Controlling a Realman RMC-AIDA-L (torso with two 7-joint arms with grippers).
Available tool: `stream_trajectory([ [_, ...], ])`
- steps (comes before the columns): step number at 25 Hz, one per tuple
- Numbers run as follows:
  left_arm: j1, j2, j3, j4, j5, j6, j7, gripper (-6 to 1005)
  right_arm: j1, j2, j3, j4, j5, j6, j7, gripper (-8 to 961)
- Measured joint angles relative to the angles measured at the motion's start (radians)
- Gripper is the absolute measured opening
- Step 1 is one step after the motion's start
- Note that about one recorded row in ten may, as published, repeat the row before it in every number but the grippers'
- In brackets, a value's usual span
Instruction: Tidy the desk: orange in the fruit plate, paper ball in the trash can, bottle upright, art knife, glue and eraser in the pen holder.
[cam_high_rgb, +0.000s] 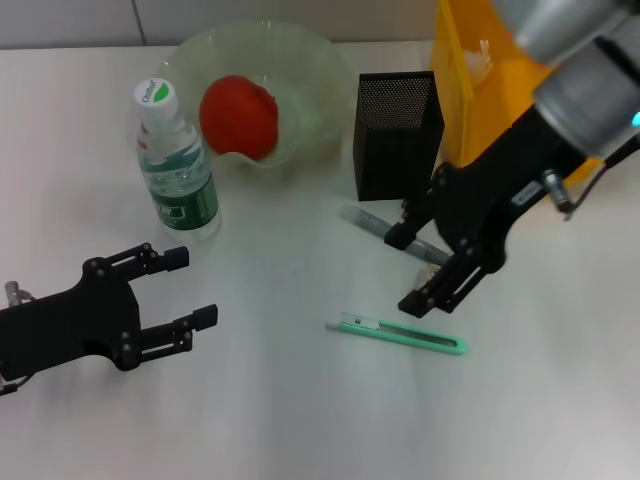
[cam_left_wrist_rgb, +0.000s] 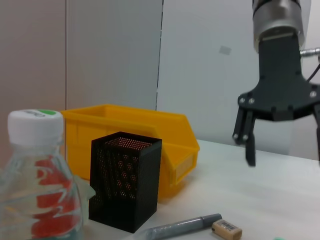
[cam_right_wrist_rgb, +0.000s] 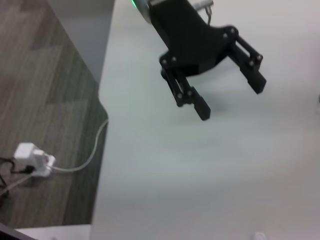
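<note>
Left pincer (cam_high_rgb: 195, 290) — farther from the lens than the right one, idle low on the counter (cam_high_rgb: 280, 420), fingers apart and empty, well away from the pen holder (cam_high_rgb: 396, 133). Largest items next: yellow trash can (cam_high_rgb: 470, 80) just beside the pen holder; fruit plate (cam_high_rgb: 310, 75) on its other side, orange (cam_high_rgb: 238, 115) already inside; bottle (cam_high_rgb: 175, 165) upright beyond the plate. Right pincer (cam_high_rgb: 420, 268) hangs just in front of the pen holder, fingers apart, nothing held. Grey glue stick (cam_high_rgb: 372, 222) lies flat directly beneath it, one end hidden by the fingers; eraser (cam_left_wrist_rgb: 226, 229) rests at that stick's tip; green art knife (cam_high_rgb: 400, 335) lies further forward, near the pincer but apart.

Risk, as judged: a descent off the stick's axis may roll it aside or nudge the eraser — both are small and loose.
</note>
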Motion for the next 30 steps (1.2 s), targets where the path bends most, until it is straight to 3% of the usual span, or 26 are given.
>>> stream_trajectory([
  [3,0.0,0.0,0.0,-0.002,0.0,0.0,-0.001,768,0.01,0.016,-0.034,0.026,-0.026,0.053,0.008,816],
  [17,0.001,0.0,0.0,-0.003,0.0,-0.001,-0.002,768,0.065,0.028,-0.161,0.244,-0.013,0.267,0.024,812],
  [30,0.005,0.0,0.0,-0.003,0.0,-0.001,-0.002,768,0.068,0.032,-0.389,0.33,0.122,0.458,0.039,809],
])
